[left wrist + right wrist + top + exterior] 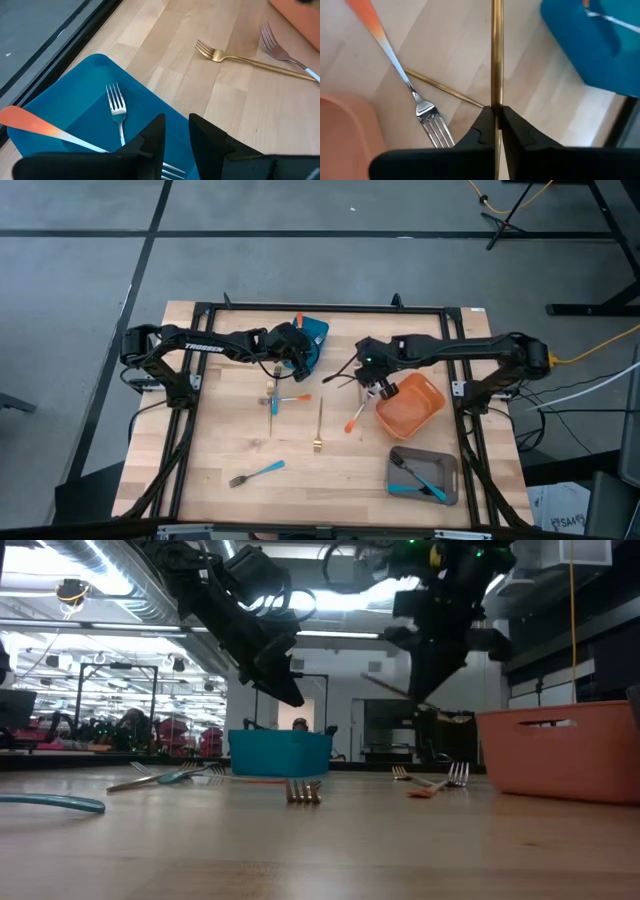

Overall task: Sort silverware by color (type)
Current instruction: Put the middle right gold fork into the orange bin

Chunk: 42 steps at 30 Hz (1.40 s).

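Observation:
My right gripper [368, 375] [496, 117] hangs over the table between the blue container [312, 335] and the orange container [410, 402], shut on a gold fork [496, 50]. My left gripper [298, 348] [176, 132] hovers over the blue container [75, 125], its fingers slightly open with nothing between them. In that container lie an orange-handled fork [35, 127] and a steel-tined fork [117, 107]. On the wood lie gold forks [271, 405] [319, 425], orange-handled forks [295, 397] [354, 418] and a blue-handled fork [257, 473]. My right gripper pinches the gold fork's slim shaft [496, 102] between its two fingers, coming from above and pointing down, across the shaft. The fork is lifted clear of the table and sticks out roughly level toward the table's left [385, 685]. Which end is held does not show.
A grey container [424, 473] near the table's near right corner holds blue-handled forks. A black frame [320, 308] runs round the tabletop. Bare wood shows along the near edge [320, 500].

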{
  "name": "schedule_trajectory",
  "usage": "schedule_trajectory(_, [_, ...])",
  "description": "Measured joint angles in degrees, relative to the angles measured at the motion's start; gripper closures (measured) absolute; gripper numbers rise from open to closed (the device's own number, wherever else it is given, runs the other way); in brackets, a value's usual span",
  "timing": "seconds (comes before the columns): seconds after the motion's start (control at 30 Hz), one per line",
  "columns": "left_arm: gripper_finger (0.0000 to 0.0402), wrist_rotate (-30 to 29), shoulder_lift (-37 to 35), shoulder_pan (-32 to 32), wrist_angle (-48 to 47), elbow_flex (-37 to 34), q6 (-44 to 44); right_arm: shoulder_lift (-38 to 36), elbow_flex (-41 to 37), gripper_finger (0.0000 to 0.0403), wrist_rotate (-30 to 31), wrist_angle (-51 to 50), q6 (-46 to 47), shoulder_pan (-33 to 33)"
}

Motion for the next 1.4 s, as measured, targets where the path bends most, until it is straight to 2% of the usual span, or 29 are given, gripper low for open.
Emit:
schedule_trajectory(0.23, [0.0321, 0.0, 0.0, 0.0, -0.02, 0.0, -0.02, -4.59, 0.02, 0.0398, 1.27, -2.45, 4.01, 1.31])
schedule_trajectory(0.4, [0.0321, -0.14, 0.0, 0.02, -0.03, 0.0, -0.04, -6.47, 0.02, 0.0398, 6.04, -3.7, 4.14, 6.32])
schedule_trajectory(0.5, [0.0321, -0.15, 0.0, 0.02, -0.02, 0.0, -0.11, -6.95, 0.02, 0.0398, 6.43, -4.6, 5.9, 9.0])
schedule_trajectory(0.7, [0.0321, -0.15, 0.0, 0.0, -0.02, 0.0, -0.11, -7.64, 0.04, 0.0398, 6.63, -8.86, 13.83, 13.54])
schedule_trajectory(0.93, [0.0321, -0.15, 0.02, 0.0, -0.04, 0.0, -1.55, -8.59, 0.04, 0.0398, 13.31, -12.67, 24.64, 19.75])
schedule_trajectory(1.27, [0.0321, -0.17, 0.0, -0.2, 0.02, 0.0, -1.55, -10.12, 0.04, 0.0398, 11.74, -21.61, 41.5, 25.69])
schedule_trajectory(1.4, [0.0321, -0.17, 0.01, -0.2, -0.01, 0.0, -1.57, -10.82, -1.06, 0.0398, 11.37, -23.09, 45.08, 27.24])
